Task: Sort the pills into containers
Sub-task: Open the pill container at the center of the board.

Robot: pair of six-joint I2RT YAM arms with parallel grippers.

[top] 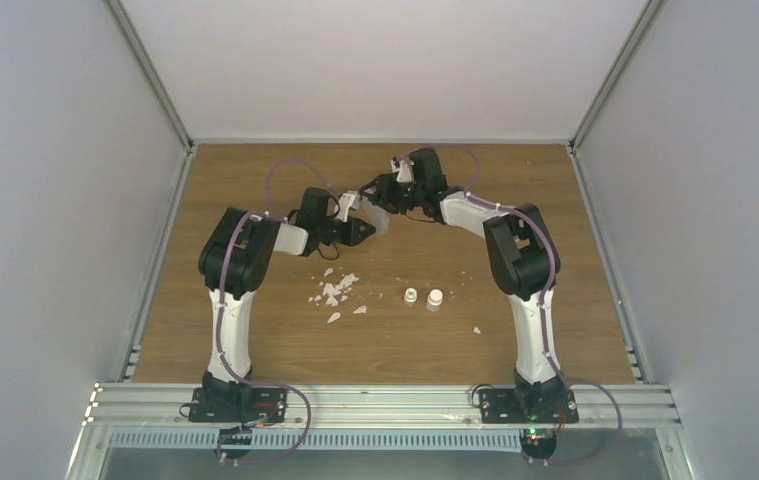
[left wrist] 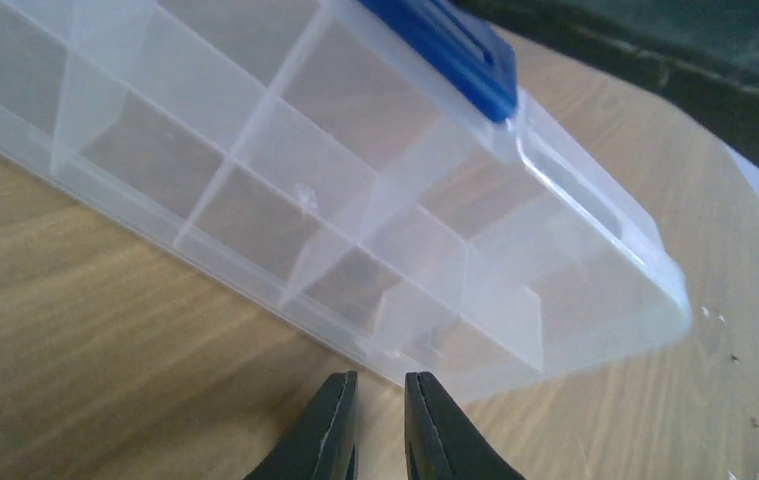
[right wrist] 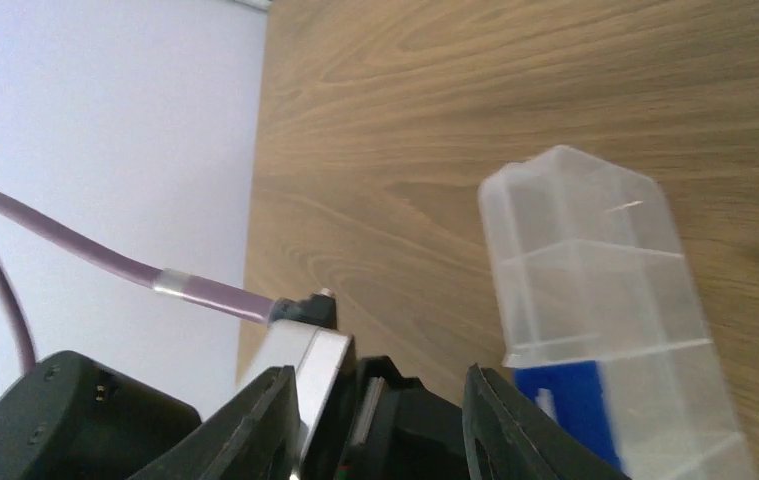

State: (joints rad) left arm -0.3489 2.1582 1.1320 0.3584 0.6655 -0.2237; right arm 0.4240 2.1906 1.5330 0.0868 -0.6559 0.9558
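At the table's (top: 255, 340) far middle: clear organiser box (left wrist: 255, 280) between the 2 grippers. Left gripper (left wrist: 380, 385) nearly together at its near wall, hold unclear; right gripper (right wrist: 377, 375) wide apart. Risk: thin-edge pinch slips, box tips.

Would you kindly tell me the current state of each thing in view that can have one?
organiser box: visible compartments look empty; lid state unclear
blue latch: on the box's edge; fastened or not, unclear
left tool: narrow gap, nothing between, tips at the box's edge
right tool: wide open, holding nothing
vials: two, upright on the table
white flakes: scattered loose on the table
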